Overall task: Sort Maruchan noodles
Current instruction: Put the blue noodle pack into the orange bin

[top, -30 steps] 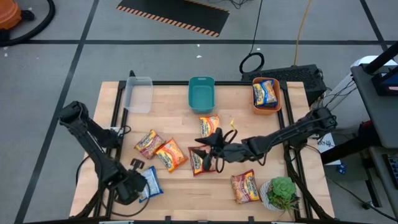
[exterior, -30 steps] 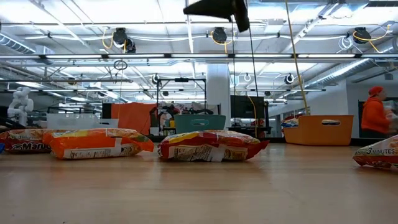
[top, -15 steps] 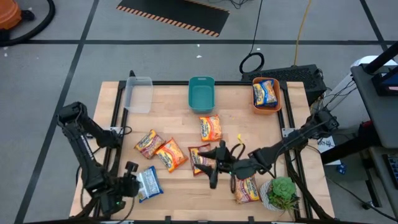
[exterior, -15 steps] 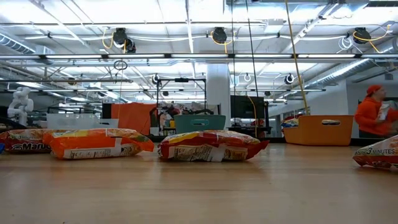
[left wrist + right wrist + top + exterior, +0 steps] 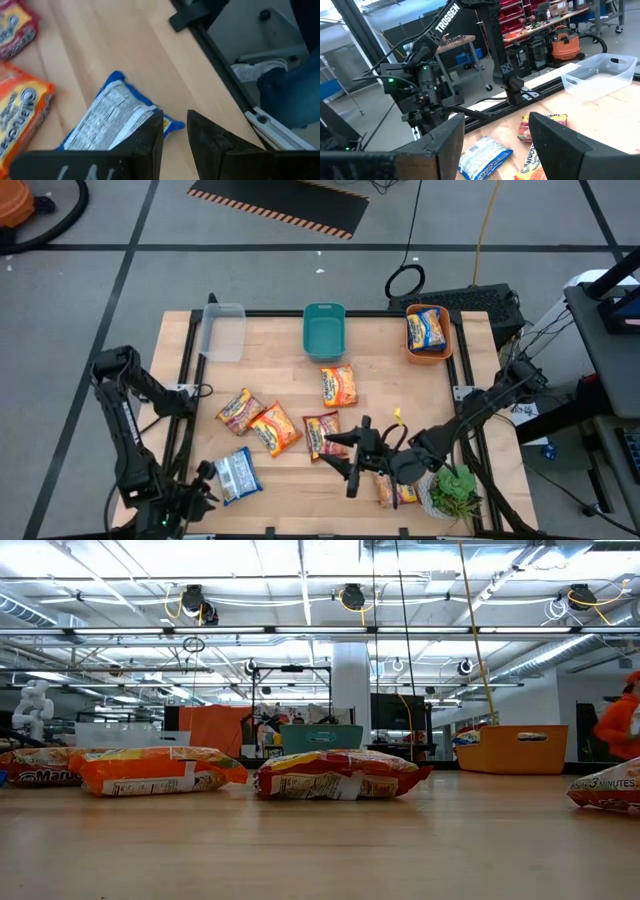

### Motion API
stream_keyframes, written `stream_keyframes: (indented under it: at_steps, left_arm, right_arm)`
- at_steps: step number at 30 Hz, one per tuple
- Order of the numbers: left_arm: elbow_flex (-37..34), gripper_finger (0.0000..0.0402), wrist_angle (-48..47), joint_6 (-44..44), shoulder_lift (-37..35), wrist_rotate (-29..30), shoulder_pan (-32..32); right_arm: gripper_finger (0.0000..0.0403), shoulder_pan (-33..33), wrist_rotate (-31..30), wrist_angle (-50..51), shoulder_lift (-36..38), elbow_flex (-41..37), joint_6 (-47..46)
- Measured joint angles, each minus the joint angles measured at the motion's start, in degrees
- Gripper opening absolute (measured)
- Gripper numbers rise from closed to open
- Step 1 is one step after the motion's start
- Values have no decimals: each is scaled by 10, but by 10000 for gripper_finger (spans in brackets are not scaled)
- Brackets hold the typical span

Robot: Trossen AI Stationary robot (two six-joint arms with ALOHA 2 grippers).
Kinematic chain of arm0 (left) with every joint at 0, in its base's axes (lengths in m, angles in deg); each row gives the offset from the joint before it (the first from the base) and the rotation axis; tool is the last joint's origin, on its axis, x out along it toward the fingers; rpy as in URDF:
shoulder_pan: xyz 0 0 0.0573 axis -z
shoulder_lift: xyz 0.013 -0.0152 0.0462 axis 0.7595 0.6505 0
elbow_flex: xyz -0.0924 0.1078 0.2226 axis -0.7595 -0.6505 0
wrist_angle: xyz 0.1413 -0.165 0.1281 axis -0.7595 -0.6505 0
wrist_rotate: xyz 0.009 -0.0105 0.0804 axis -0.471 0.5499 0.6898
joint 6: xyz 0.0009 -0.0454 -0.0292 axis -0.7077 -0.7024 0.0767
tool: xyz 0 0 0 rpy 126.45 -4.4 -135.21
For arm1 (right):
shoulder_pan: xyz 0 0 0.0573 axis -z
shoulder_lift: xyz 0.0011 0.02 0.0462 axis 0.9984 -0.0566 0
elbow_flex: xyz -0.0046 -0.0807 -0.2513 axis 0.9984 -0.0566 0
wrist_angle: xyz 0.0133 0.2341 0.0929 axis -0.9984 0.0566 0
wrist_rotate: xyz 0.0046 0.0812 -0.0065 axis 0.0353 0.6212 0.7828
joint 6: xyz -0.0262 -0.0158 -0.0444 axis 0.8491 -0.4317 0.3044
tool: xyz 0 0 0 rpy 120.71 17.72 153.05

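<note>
Between picks: right gripper (image 5: 352,463) jaws released, empty, over bench (image 5: 400,385) near red-pink flat plastic noodle packet (image 5: 322,432). Left gripper (image 5: 205,480) jaws spread, beside blue-white packet (image 5: 236,474). Next: descend, grab packet.

Seven noodle packets in all. Six lie loose on the bench (image 5: 290,350): one blue-white packet (image 5: 237,474) just beside the left hand (image 5: 200,483), two orange ones (image 5: 275,428) (image 5: 338,385), one red-pink packet (image 5: 238,411), a darker red one (image 5: 321,430) right by the right hand (image 5: 350,462), and one more packet (image 5: 398,492) partly hidden under that arm. The seventh, yellow-blue packet (image 5: 425,331), sits in the orange bin (image 5: 448,340). Three bins: clear bin (image 5: 222,331), teal bin (image 5: 323,330), orange. One potted plant (image 5: 455,487). Two hands, both with fingers apart.
</note>
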Motion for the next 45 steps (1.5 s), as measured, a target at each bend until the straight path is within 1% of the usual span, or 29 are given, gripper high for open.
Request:
stream_keyframes:
  at_steps: [2, 4, 6, 9, 12, 14, 16, 18, 20, 26, 29, 32, 38, 41, 45]
  left_arm:
    - [-2, 95, 6, 15, 3, 1, 4]
    - [-2, 104, 4, 22, 11, 1, 7]
    - [-2, 125, 0, 24, 24, 1, 9]
    - [-2, 172, -4, 12, 41, 1, 10]
    - [-2, 226, -38, -37, 57, 1, 10]
    - [-2, 253, -93, -105, 66, 0, 9]
    - [-3, 268, -158, -181, 73, -22, 6]
    - [-9, 272, -198, -239, 75, -72, 0]
    - [-24, 273, -200, -262, 75, -106, -4]
    - [-101, 273, -113, -260, 74, -134, -14]
    - [-135, 273, -90, -275, 70, -138, -22]
    - [-150, 273, -82, -290, 67, -143, -29]
    - [-159, 273, -55, -245, 54, -126, -29]
    - [-160, 273, -52, -244, 49, -115, -31]
    - [-160, 273, -50, -235, 48, -114, -39]
  right_arm:
    - [215, -3, -1, 0, 0, 0, -3]
    - [215, -4, -1, 0, 0, 0, -4]
    - [215, -5, -7, 0, 0, 0, -4]
    - [215, -5, -28, 0, 0, 0, -3]
    - [215, -5, -29, 0, 0, 0, -3]
    - [215, -5, -29, 0, 0, 0, -3]
    - [215, -5, -29, 0, 0, 0, -3]
    - [215, -5, -29, 0, 0, 0, -2]
    - [215, -5, -29, 0, 0, 0, 3]
    - [215, -5, -29, 0, 0, 0, 5]
    - [215, -5, -29, 0, 0, 0, 7]
    - [215, -5, -29, 1, 0, 0, 9]
    - [215, -4, -29, 1, 0, 0, 12]
    - [215, -4, -29, 1, 0, 0, 9]
    - [215, -4, -29, 0, 0, 0, 8]
